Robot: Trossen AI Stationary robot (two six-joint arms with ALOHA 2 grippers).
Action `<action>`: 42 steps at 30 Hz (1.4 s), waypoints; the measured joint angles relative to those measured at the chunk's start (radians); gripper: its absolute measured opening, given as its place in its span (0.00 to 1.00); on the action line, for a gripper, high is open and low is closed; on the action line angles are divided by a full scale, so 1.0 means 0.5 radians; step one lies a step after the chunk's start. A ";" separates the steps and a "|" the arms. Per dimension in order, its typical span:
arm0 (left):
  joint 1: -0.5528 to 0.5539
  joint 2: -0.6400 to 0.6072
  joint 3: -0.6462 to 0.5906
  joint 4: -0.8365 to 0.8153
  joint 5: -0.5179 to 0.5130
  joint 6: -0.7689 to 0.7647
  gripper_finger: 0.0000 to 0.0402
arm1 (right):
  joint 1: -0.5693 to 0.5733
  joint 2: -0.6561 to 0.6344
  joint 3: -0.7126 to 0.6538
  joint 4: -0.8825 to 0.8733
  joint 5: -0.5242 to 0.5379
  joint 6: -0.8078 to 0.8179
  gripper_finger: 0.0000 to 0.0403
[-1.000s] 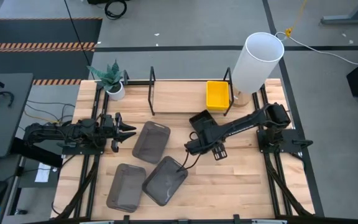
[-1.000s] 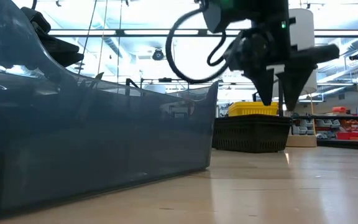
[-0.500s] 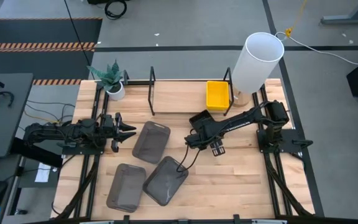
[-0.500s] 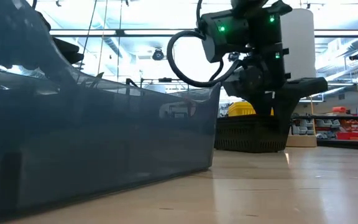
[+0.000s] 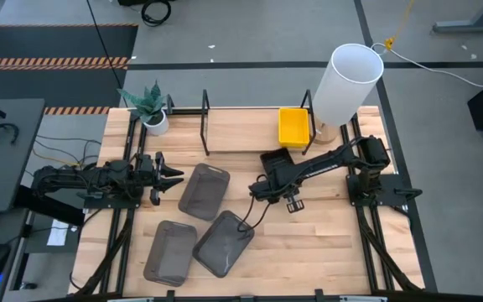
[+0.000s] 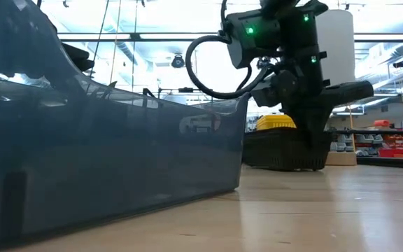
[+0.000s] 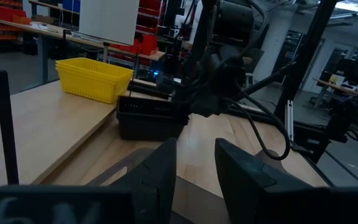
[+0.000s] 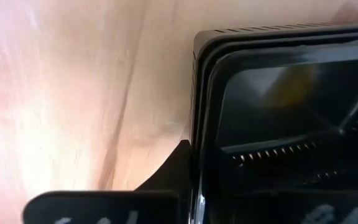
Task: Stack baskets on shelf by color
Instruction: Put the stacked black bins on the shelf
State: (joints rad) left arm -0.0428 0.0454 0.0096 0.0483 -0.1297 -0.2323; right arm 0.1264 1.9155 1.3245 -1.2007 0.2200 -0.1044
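A black basket [image 5: 273, 159] rests by its bottom on the table just in front of the shelf [image 5: 241, 130]; its rim shows double in the right wrist view. My right gripper [image 5: 265, 182] is down at its near-left side, shut on it. A yellow basket [image 5: 293, 127] sits on the shelf's right end. Three smoky-grey baskets [image 5: 204, 190], [image 5: 223, 243], [image 5: 168, 252] lie on the table's near middle. My left gripper [image 5: 173, 176] waits open at the table's left, level and pointing right toward the nearest grey basket, holding nothing. My right gripper has the black basket's side wall [image 8: 196, 155], close to a corner [image 8: 199, 38]. One finger [image 8: 173, 168] lies against the wall's outside; the other is inside the basket. The fingers come from above, pointing down. The basket's bottom [image 6: 278, 166] stays on the table.
A tall white cylinder [image 5: 346, 84] stands at the shelf's right end, next to the yellow basket. A small potted plant [image 5: 151, 109] is at the far left corner. Black metal uprights [image 5: 205, 122] frame the shelf. Bare tabletop lies at the near right [image 5: 325, 243].
My right gripper has gone down and a little toward the far edge onto the black basket, and its fingers have shut from a wide gap onto the basket's wall. The basket stays on the table.
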 joint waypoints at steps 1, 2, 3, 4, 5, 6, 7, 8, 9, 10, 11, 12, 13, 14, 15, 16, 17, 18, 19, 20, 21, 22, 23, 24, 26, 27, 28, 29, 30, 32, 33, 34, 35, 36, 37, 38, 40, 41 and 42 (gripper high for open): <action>0.000 0.000 0.000 0.000 0.000 0.000 0.29 | 0.006 0.001 0.024 -0.013 -0.003 0.000 0.08; 0.000 0.000 0.000 -0.001 0.000 0.000 0.29 | 0.014 0.001 0.053 -0.030 -0.009 -0.001 0.08; 0.000 0.000 0.000 0.000 0.000 0.000 0.29 | 0.019 0.001 0.089 -0.042 -0.014 -0.001 0.08; 0.000 0.000 0.000 0.000 0.000 0.000 0.29 | 0.024 0.001 0.128 -0.056 -0.018 -0.001 0.07; 0.000 0.000 0.000 0.000 0.000 0.000 0.29 | 0.029 0.001 0.170 -0.063 -0.027 -0.001 0.06; 0.000 0.000 0.000 0.000 0.000 0.000 0.29 | 0.031 0.001 0.213 -0.066 -0.054 -0.001 0.05; 0.000 0.000 0.000 0.000 0.000 0.000 0.29 | 0.031 0.001 0.259 -0.064 -0.089 -0.002 0.05; 0.000 0.000 0.000 -0.001 0.000 0.000 0.29 | 0.031 0.001 0.303 -0.063 -0.129 0.000 0.05; 0.000 0.000 0.000 0.000 0.000 0.000 0.29 | 0.031 0.001 0.350 -0.065 -0.161 0.020 0.05; 0.000 0.000 0.000 0.000 0.000 0.000 0.29 | 0.032 0.001 0.398 -0.064 -0.167 0.054 0.05; 0.000 0.000 0.000 0.000 0.000 0.000 0.29 | 0.032 0.001 0.444 -0.063 -0.161 0.090 0.05; 0.000 0.000 0.000 0.000 0.000 0.000 0.29 | 0.032 0.001 0.492 -0.063 -0.146 0.128 0.05; 0.000 0.000 0.000 -0.001 0.000 0.000 0.29 | 0.029 0.001 0.539 -0.063 -0.119 0.163 0.06; 0.000 0.000 0.000 0.000 0.000 0.000 0.29 | 0.025 0.001 0.586 -0.063 -0.081 0.193 0.06; 0.000 0.000 0.000 0.000 0.000 0.000 0.29 | 0.020 0.001 0.634 -0.062 -0.038 0.214 0.07; 0.000 0.000 0.000 0.000 0.000 0.000 0.29 | 0.015 0.001 0.674 -0.060 0.005 0.219 0.07; 0.000 0.000 0.000 0.000 0.000 0.000 0.29 | 0.007 0.001 0.707 -0.059 0.050 0.219 0.07; 0.000 0.000 0.000 0.000 0.000 0.000 0.29 | 0.001 0.001 0.731 -0.060 0.101 0.219 0.07; 0.000 0.000 0.000 0.000 0.000 0.000 0.29 | -0.011 0.001 0.748 -0.061 0.156 0.218 0.06; 0.000 0.000 0.000 0.000 0.000 0.000 0.29 | -0.026 0.001 0.759 -0.061 0.208 0.214 0.06; 0.000 0.000 0.000 0.000 0.000 0.000 0.29 | -0.045 0.001 0.765 -0.061 0.251 0.212 0.06; 0.000 0.000 0.000 0.000 0.000 0.000 0.29 | -0.067 0.001 0.766 -0.061 0.282 0.212 0.05; 0.000 0.000 0.000 -0.001 0.000 0.000 0.29 | -0.094 0.001 0.766 -0.062 0.296 0.212 0.05; 0.000 0.000 0.000 0.000 0.000 0.000 0.29 | -0.127 0.001 0.766 -0.060 0.300 0.217 0.05; 0.000 0.000 0.000 0.000 0.000 0.000 0.29 | -0.198 0.015 0.766 -0.030 0.308 0.226 0.05; 0.000 0.000 0.000 0.000 0.000 0.000 0.29 | -0.234 0.026 0.766 -0.004 0.315 0.225 0.05; 0.000 0.000 0.000 0.000 0.000 0.000 0.29 | -0.270 0.039 0.766 0.009 0.314 0.225 0.05; 0.000 0.000 0.000 -0.001 0.000 0.000 0.29 | -0.305 0.057 0.766 0.030 0.314 0.220 0.05; 0.000 0.000 0.000 0.000 0.000 0.000 0.29 | -0.340 0.073 0.766 0.072 0.317 0.211 0.05; 0.000 0.000 0.000 0.000 0.000 0.000 0.29 | -0.403 0.123 0.767 0.139 0.315 0.168 0.05; 0.000 0.000 0.000 -0.001 0.000 0.000 0.29 | -0.434 0.153 0.767 0.159 0.315 0.134 0.05; 0.000 0.000 0.000 -0.002 0.000 0.000 0.29 | -0.463 0.185 0.767 0.177 0.319 0.105 0.05; 0.000 0.000 0.000 0.002 0.000 0.000 0.29 | -0.489 0.211 0.767 0.193 0.328 0.088 0.05; 0.000 0.000 0.000 0.002 0.000 0.000 0.29 | -0.513 0.235 0.767 0.195 0.344 0.080 0.05; 0.000 0.000 0.000 0.000 0.000 0.000 0.29 | -0.535 0.257 0.774 0.175 0.362 0.069 0.05; 0.000 0.000 0.000 0.000 0.000 0.000 0.29 | -0.553 0.270 0.785 0.155 0.371 0.066 0.05; 0.000 0.000 0.000 0.000 0.000 0.000 0.29 | -0.581 0.285 0.814 0.118 0.380 0.066 0.05; 0.000 0.000 0.000 0.000 0.000 0.000 0.29 | -0.591 0.290 0.825 0.089 0.381 0.065 0.05; 0.000 0.000 0.000 0.000 0.000 0.000 0.29 | -0.600 0.291 0.828 0.063 0.381 0.064 0.05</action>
State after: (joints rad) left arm -0.0429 0.0456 0.0097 0.0483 -0.1299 -0.2325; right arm -0.1736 2.0609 1.7385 -1.1694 0.4105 -0.0725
